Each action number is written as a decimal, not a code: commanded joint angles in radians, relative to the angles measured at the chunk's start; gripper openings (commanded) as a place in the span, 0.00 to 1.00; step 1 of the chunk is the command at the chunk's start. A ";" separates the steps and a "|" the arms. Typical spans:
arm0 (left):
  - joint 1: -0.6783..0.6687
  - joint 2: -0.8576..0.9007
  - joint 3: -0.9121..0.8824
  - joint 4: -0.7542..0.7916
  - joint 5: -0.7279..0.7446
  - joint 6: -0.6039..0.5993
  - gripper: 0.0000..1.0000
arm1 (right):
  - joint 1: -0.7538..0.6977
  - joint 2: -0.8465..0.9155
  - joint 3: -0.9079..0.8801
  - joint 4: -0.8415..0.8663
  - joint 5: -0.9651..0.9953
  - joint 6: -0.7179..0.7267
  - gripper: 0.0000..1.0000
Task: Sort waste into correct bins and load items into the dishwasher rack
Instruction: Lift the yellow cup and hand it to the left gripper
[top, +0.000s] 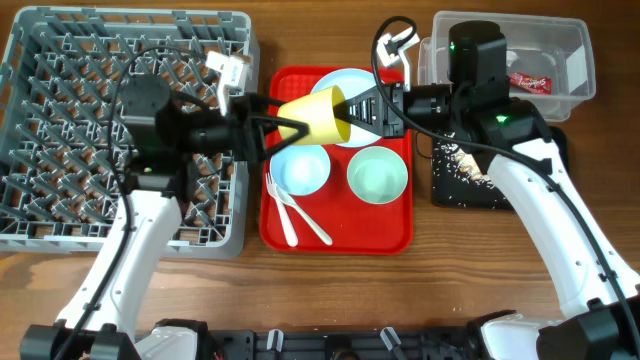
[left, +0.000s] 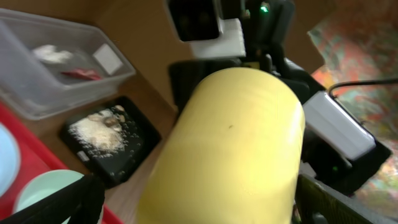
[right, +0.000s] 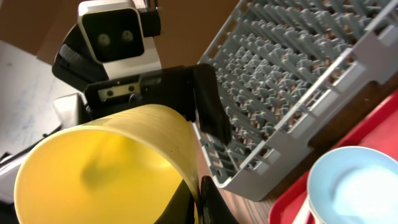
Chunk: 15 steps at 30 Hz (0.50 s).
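The small yellow cup (top: 320, 112) hangs on its side above the red serving tray (top: 390, 235), between both grippers. My right gripper (top: 350, 108) is shut on the cup's rim, one finger inside and one outside, as the right wrist view shows (right: 202, 199). My left gripper (top: 290, 125) is open, its fingers either side of the cup's base, with a gap at one finger in the left wrist view (left: 199, 205). The grey dishwasher rack (top: 60, 60) stands at the left, with nothing in it.
The red tray holds a pale blue plate (top: 335, 80), a pale blue bowl (top: 300, 170), a pale green bowl (top: 378, 175) and two white spoons (top: 295, 215). The clear tub (top: 570, 50) holds a red wrapper (top: 528, 82) and a tissue (left: 53, 54). The black tray (top: 470, 170) holds rice scraps.
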 joint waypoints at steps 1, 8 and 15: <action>-0.047 0.010 0.006 0.079 0.030 -0.132 0.95 | 0.007 0.002 0.009 0.008 -0.066 0.004 0.04; -0.066 0.010 0.006 0.190 0.030 -0.229 0.80 | 0.007 0.002 0.009 0.012 -0.065 0.004 0.04; -0.066 0.010 0.006 0.189 0.030 -0.229 0.66 | 0.007 0.002 0.009 0.022 -0.065 0.006 0.04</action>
